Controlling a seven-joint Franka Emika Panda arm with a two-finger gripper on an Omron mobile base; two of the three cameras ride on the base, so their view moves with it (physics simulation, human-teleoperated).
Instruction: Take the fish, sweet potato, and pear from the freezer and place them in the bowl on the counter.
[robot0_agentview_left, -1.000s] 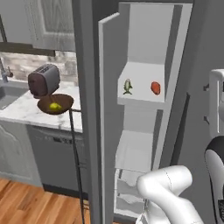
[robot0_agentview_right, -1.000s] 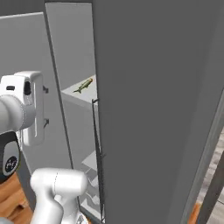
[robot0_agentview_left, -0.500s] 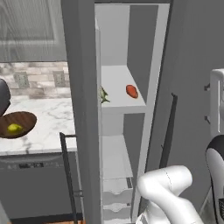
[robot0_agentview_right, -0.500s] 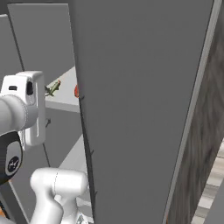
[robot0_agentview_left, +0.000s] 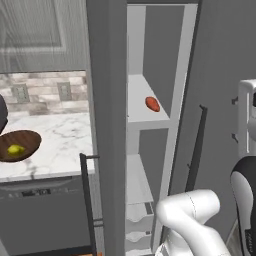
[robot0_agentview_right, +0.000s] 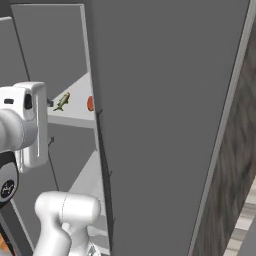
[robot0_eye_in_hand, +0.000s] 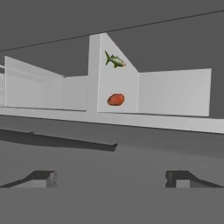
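gripper (robot0_eye_in_hand: 111, 178) spread wide, empty; sweet potato (robot0_eye_in_hand: 116, 99) and fish (robot0_eye_in_hand: 114, 60) well ahead on freezer (robot0_agentview_left: 150, 112) shelf.

from the left base view the freezer (robot0_agentview_left: 107, 125) runs off the top and bottom edges, and its dark front post hides the near part of the shelf. the bowl (robot0_agentview_left: 27, 142) is cut by the left edge, the pear (robot0_agentview_left: 16, 149) in it too small to make out in detail. from the right base view the sweet potato (robot0_agentview_right: 90, 103) is half hidden behind the door edge; the fish (robot0_agentview_right: 62, 101) is tiny.
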